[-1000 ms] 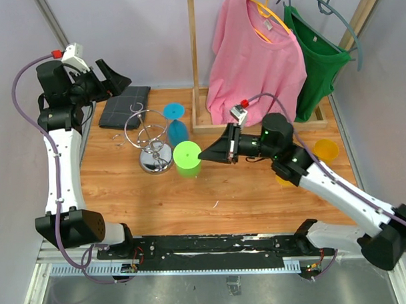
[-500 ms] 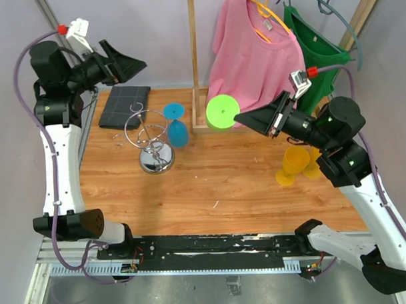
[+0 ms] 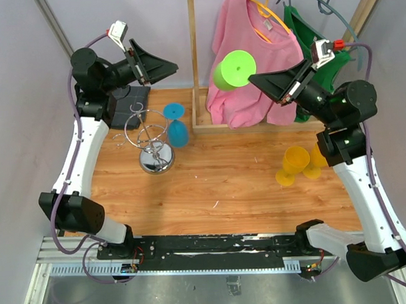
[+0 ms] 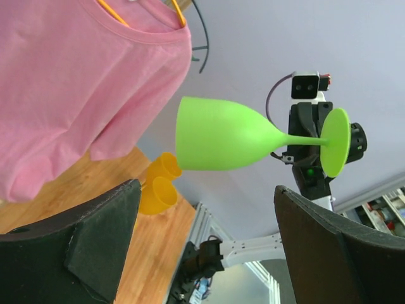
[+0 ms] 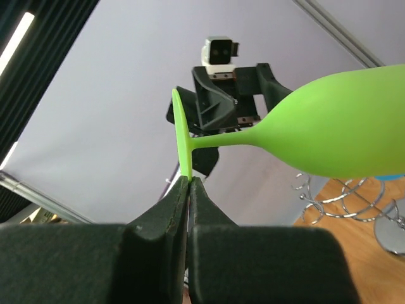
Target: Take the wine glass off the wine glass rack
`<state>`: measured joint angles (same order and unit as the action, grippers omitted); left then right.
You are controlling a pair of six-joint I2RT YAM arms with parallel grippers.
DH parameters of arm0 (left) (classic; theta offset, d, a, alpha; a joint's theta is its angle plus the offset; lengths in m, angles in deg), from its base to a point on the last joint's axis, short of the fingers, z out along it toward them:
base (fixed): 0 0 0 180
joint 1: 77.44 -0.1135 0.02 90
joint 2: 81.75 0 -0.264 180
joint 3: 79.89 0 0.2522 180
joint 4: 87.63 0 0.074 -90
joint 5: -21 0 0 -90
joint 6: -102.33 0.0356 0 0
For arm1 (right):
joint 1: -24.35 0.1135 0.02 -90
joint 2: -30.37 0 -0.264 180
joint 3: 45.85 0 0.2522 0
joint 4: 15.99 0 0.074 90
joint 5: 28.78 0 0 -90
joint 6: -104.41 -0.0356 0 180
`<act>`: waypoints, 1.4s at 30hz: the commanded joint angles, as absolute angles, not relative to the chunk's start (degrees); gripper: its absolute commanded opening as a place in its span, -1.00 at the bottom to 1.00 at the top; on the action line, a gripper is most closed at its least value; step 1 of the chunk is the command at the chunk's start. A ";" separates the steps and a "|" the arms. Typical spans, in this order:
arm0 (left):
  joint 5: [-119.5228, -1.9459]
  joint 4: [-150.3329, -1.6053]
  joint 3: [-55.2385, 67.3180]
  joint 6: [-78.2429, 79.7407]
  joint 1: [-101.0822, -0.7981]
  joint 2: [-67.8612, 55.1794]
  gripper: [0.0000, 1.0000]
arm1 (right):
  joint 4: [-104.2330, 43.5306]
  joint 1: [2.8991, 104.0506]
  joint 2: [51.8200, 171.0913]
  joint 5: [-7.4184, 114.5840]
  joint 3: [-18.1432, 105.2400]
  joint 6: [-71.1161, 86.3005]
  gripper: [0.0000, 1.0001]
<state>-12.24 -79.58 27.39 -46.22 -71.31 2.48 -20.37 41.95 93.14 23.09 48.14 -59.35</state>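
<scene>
My right gripper (image 3: 255, 77) is shut on the rim of the foot of a lime-green wine glass (image 3: 235, 69), which it holds high in the air, sideways, in front of the pink shirt. In the right wrist view the jaws (image 5: 190, 180) pinch the thin green foot, and the bowl (image 5: 345, 126) points right. The chrome wine glass rack (image 3: 153, 146) stands on the table at left, with a blue wine glass (image 3: 177, 131) at its right side. My left gripper (image 3: 170, 65) is raised above the rack, open and holding nothing. It faces the green glass (image 4: 221, 134).
Yellow cups (image 3: 297, 165) stand on the table at right. A wooden clothes rack (image 3: 194, 65) at the back carries a pink shirt (image 3: 266, 50) and a green shirt (image 3: 318, 61). A dark folded cloth (image 3: 129, 101) lies at the back left.
The right arm has carried the green glass from beside the rack up and back to the right. The left arm has swung up and to the right, still open.
</scene>
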 commanded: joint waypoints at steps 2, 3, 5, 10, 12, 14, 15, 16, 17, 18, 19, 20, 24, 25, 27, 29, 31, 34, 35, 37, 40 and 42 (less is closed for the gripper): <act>-10.95 -87.94 28.23 -50.43 -66.11 4.30 0.83 | -8.11 40.09 90.69 21.67 49.47 -64.45 -0.99; -11.25 -88.00 28.74 -50.32 -65.05 4.78 0.83 | -6.85 40.04 90.54 21.94 49.18 -64.93 -0.99; -12.06 -88.01 29.75 -49.96 -63.04 5.70 0.82 | -4.94 40.04 90.34 22.26 48.88 -65.43 -0.99; -13.49 -88.25 31.42 -49.91 -60.63 8.03 0.83 | -2.08 40.03 89.66 22.46 48.20 -66.01 -0.99; -13.66 -89.82 31.96 -51.38 -60.40 9.01 0.82 | -1.06 40.03 89.08 22.69 47.28 -66.37 -0.99; -13.71 -91.17 33.02 -52.38 -60.25 9.68 0.83 | 0.44 40.08 88.39 23.16 45.56 -67.06 -0.99; -13.70 -91.73 33.55 -53.03 -60.07 9.96 0.83 | 1.20 40.05 88.04 23.47 44.68 -67.45 -0.99; -13.67 -92.47 34.10 -53.75 -59.93 10.17 0.83 | 1.97 40.07 87.77 23.78 43.71 -67.81 -0.99; -13.63 -93.20 34.58 -54.66 -59.76 10.31 0.83 | 2.74 40.12 87.54 24.16 42.85 -68.16 -0.99; -13.55 -94.29 34.96 -55.37 -59.61 10.43 0.84 | 3.57 40.09 87.34 24.61 42.06 -68.53 -0.99; -13.54 -95.18 35.32 -56.06 -59.43 10.43 0.84 | 4.34 40.08 87.32 24.85 41.45 -68.82 -0.99; -13.54 -95.82 35.64 -56.61 -59.12 10.34 0.85 | 5.09 40.14 87.28 24.92 41.17 -68.95 -0.99; -13.46 -97.29 36.44 -57.90 -57.65 10.29 0.87 | 7.00 40.15 87.60 24.99 40.79 -69.08 -0.99; -13.37 -97.59 36.50 -58.09 -57.33 10.43 0.87 | 7.37 40.09 87.74 24.96 40.80 -69.09 -0.99; -13.20 -97.91 36.58 -58.31 -56.61 10.59 0.87 | 8.05 40.09 87.83 24.93 40.72 -69.30 -0.99; -13.02 -98.56 36.43 -58.78 -56.15 10.83 0.87 | 8.73 40.14 87.94 25.05 40.65 -69.54 -0.99; -12.85 -99.27 36.12 -59.20 -56.04 10.98 0.87 | 9.30 40.16 87.85 25.12 40.52 -69.69 -0.99; -12.62 -100.69 35.30 -59.95 -56.04 11.02 0.87 | 9.44 40.11 87.72 25.15 40.83 -69.70 -0.99; -12.70 -100.86 35.24 -60.20 -55.99 10.98 0.87 | 9.49 40.11 87.64 25.11 40.69 -69.69 -0.98; -12.74 -101.93 35.27 -61.02 -55.99 11.15 0.87 | 9.57 40.13 87.49 25.10 40.50 -69.70 -0.99; -12.67 -103.28 35.91 -62.19 -55.91 11.42 0.87 | 10.14 40.13 87.20 25.30 39.49 -70.15 -0.99; -12.66 -104.15 36.11 -62.63 -55.73 11.51 0.88 | 11.26 40.10 86.98 25.81 38.79 -70.72 -0.99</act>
